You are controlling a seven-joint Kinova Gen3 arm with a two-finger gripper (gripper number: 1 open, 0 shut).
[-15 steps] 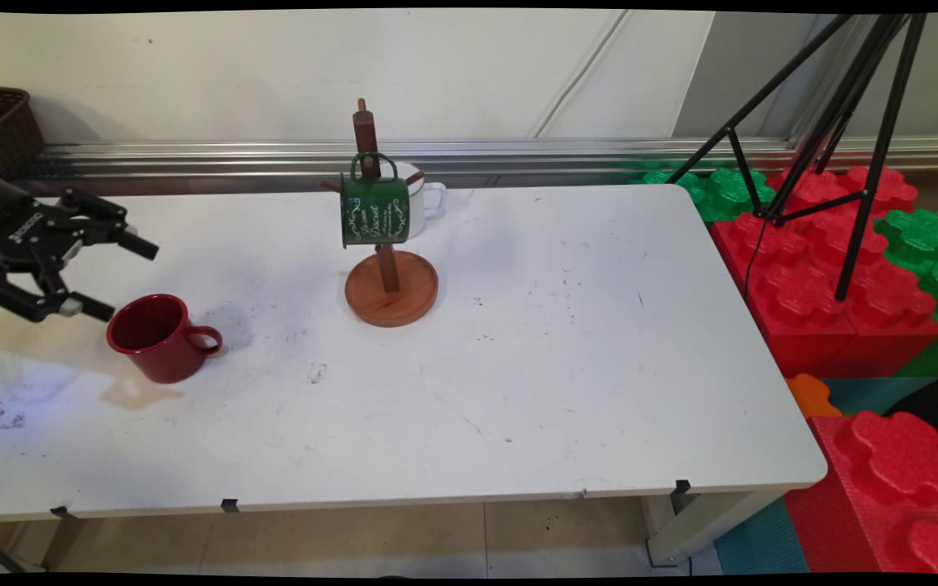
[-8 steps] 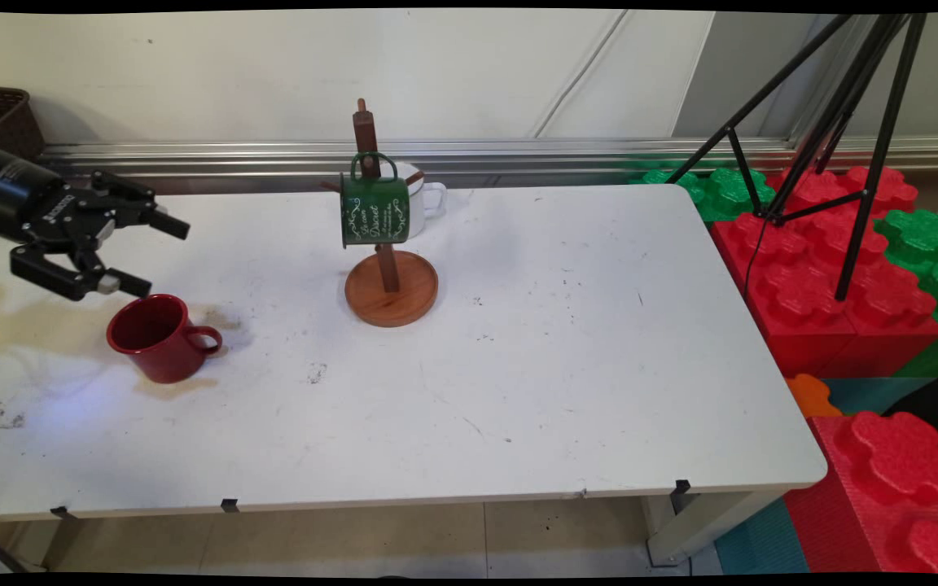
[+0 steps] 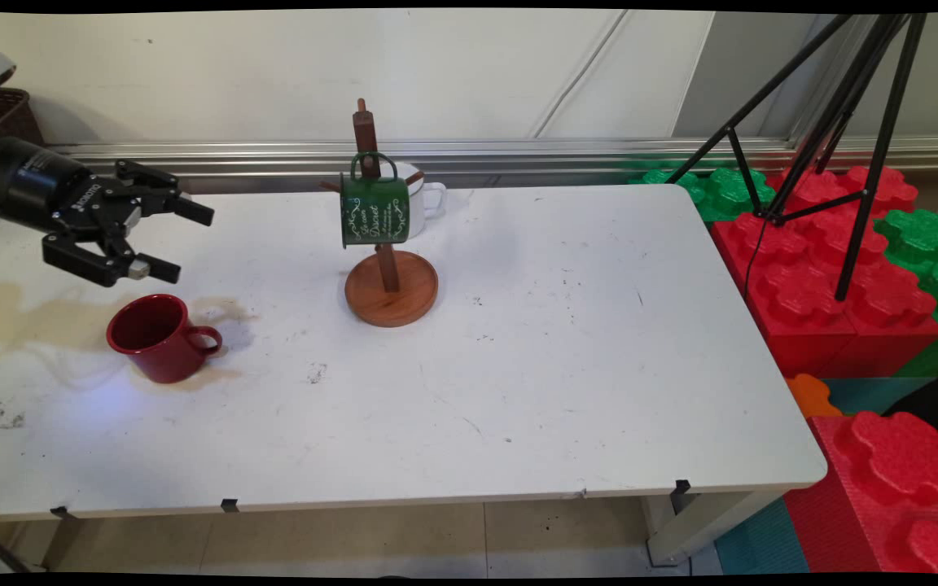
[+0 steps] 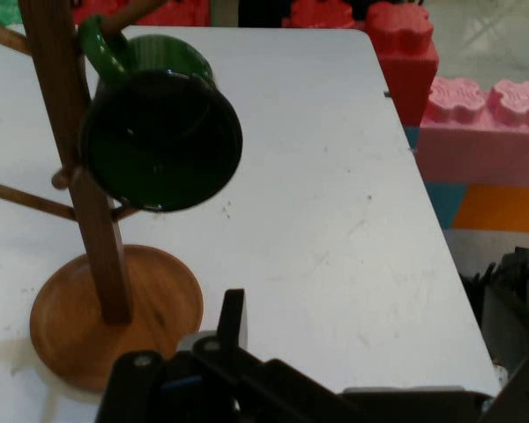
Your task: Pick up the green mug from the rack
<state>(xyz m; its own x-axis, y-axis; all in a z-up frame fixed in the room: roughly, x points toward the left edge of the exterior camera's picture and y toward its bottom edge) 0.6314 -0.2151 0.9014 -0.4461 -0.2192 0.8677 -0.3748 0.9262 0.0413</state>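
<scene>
Hovering with our black two-finger gripper empty and its jaws apart above the glossy red mug standing on the white surface, we see the green enamel mug hung on the wooden mug tree.

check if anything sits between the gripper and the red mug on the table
Nothing visible does. The open gripper hangs in the air just above and behind the red mug, which stands upright on the table with bare surface around it. The mug tree with its green mug stands well off to the side.
</scene>
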